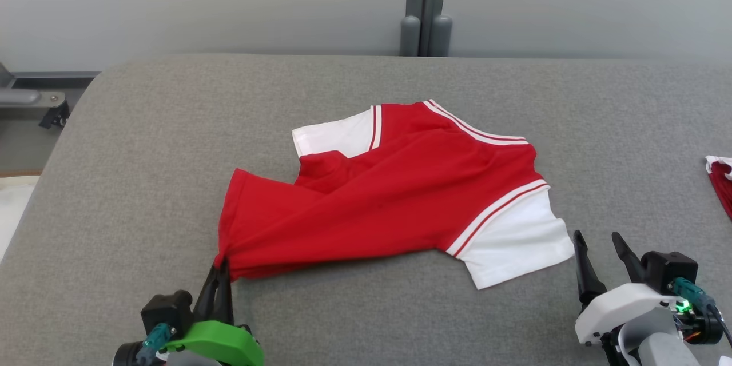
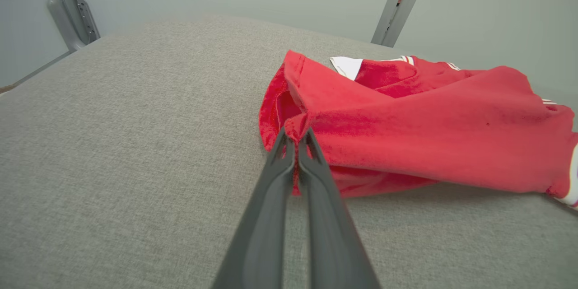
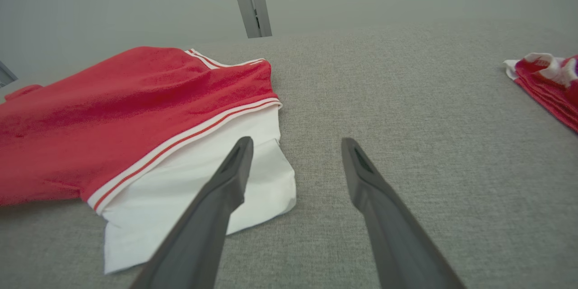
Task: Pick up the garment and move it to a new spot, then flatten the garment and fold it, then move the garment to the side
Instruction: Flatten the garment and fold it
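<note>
The garment (image 1: 394, 189) is a red shirt with white sleeves and red-and-white stripes, lying crumpled in the middle of the grey padded table (image 1: 114, 171). My left gripper (image 1: 222, 266) is shut on the garment's near left corner, pinching a bunched fold of red cloth (image 2: 295, 128) between its dark fingers. My right gripper (image 1: 597, 240) stands open just right of the white sleeve (image 1: 514, 246), above the table. In the right wrist view its left finger (image 3: 230, 176) overlaps the sleeve's edge (image 3: 266, 180) and nothing lies between the fingers.
A second red and white cloth (image 1: 721, 180) lies at the table's right edge, also seen as a folded bundle (image 3: 548, 81). A grey post (image 1: 426, 6) stands behind the table against the pale wall. A metal fitting (image 1: 28, 100) sits off the far left corner.
</note>
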`<state>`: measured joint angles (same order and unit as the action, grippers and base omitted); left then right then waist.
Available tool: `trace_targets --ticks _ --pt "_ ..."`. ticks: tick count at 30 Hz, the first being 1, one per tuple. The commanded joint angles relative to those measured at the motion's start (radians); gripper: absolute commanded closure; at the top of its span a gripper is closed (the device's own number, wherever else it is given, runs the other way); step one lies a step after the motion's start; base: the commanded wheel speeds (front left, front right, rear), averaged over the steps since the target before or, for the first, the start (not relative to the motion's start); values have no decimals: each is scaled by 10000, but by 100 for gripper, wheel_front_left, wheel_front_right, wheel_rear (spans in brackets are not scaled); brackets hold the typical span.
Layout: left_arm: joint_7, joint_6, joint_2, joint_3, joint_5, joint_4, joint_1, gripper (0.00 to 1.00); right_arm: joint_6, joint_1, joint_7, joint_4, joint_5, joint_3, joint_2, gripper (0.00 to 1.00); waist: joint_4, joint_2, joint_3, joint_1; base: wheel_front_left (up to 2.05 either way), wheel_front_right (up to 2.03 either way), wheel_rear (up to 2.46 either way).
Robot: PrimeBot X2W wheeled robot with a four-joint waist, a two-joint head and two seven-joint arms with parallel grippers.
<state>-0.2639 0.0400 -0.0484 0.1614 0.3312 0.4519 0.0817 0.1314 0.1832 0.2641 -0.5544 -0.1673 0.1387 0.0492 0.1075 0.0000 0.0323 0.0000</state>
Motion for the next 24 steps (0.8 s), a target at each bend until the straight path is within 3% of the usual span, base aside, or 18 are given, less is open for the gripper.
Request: trace_targets --ticks 1,6,13,24 --pt "-3 -99 -44 -232 -182 87 123 0 -16 -149 0 23 -64 -25 42 0 -95 0 -32 0 0 0 0" --pt "-3 -135 -44 -785 -410 -99 243 0 -16 -178 0 186 25 -12 38 0 -268 0 -20 0 0 0 0" --pt "-2 -132 -47 -816 -631 -83 -88 0 -16 -315 0 401 -89 -95 40 0 -484 0 -71 0 0 0 0" --pt "-2 426 -50 -26 -1779 10 881 0 -16 -81 0 442 -40 -289 40 0 -710 0 420 0 0 0 0"
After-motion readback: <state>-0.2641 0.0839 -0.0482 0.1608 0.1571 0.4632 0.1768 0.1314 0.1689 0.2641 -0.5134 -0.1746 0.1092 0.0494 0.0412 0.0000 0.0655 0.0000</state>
